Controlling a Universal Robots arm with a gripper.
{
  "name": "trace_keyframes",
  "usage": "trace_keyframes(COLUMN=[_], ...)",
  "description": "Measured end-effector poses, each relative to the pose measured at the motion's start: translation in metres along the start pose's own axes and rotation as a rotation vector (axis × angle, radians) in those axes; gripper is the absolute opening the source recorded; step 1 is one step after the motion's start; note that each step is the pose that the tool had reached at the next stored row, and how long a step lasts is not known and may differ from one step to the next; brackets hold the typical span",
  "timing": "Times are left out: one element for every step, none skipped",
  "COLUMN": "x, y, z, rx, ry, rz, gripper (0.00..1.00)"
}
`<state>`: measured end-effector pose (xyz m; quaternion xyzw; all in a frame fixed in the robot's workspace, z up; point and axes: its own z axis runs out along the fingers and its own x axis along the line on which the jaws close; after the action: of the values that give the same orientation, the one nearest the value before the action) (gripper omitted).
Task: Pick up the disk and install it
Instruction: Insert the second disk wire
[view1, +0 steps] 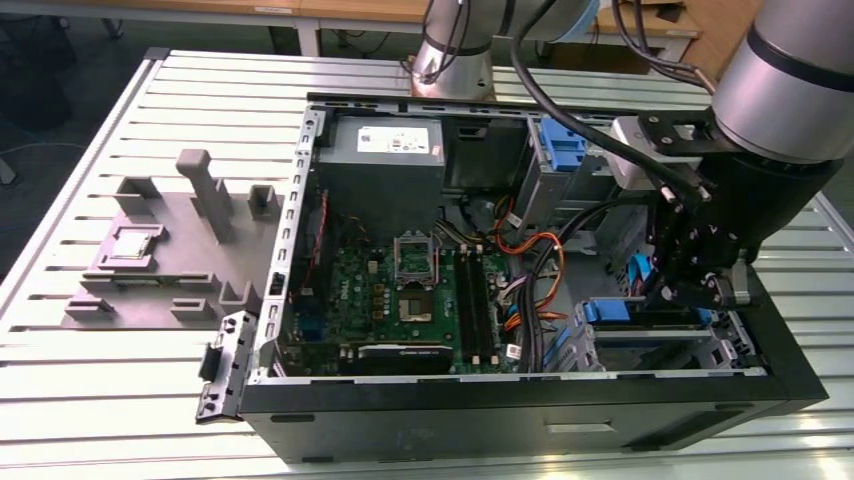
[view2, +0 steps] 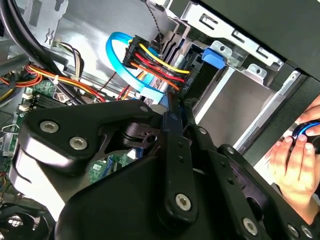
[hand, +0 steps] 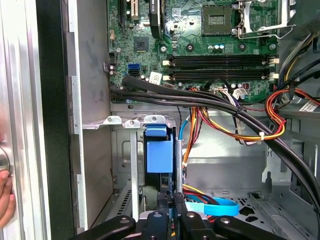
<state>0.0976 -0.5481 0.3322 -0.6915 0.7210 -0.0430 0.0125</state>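
Black tool (hand: 171, 202) links fill our wrist views, pinched narrow on what looks like the disk (hand: 160, 156), edge-on in its bay. We risk snagging the cables (view2: 159, 67) just beside it, or jamming a tilted rail.

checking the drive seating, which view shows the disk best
The first wrist view: the disk stands on edge in its bay, blue rail facing the camera, above the end effector. The second wrist view shows its cabled end. The exterior view shows the disk's blue end and part of its dark body.
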Motion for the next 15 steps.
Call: trace_keyframes(x=[0.0,0.0,0.0001,0.0001,0.0002,0.0002,0.0003,0.0002,0.0005,0.0012,0.002,0.003,0.0044,0.0062,0.008], y=[0.0,-0.0001,-0.0002,-0.0003,-0.0004,-0.0005,-0.0005,-0.0005,-0.0005,-0.0005,-0.0006,-0.0006,-0.0007,-0.0008,-0.0008], z=[-0.0006,-0.0013,-0.0023,-0.0033,-0.0046,-0.0056,-0.006,-0.006,-0.0062,-0.0063,-0.0062,-0.0061,-0.006,-0.0058,-0.0054], rx=[0.0,0.0,0.0001,0.0001,0.0001,0.0001,0.0001,0.0001,0.0,-0.0004,-0.0007,-0.001,-0.0013,-0.0015,-0.0016], ry=[-0.0002,0.0002,0.0007,0.0005,0.0007,0.0007,0.0007,0.0005,-0.0009,-0.0075,-0.0165,-0.0246,-0.0318,-0.0361,-0.039], rz=[0.0,0.0,0.0,0.0,0.0,0.0,0.0,0.0,0.0,0.001,0.001,0.002,0.002,0.003,0.003], gripper=[0.16,0.16,0.16,0.16,0.16,0.16,0.16,0.16,0.16,0.16,0.16,0.16,0.16,0.16,0.16])
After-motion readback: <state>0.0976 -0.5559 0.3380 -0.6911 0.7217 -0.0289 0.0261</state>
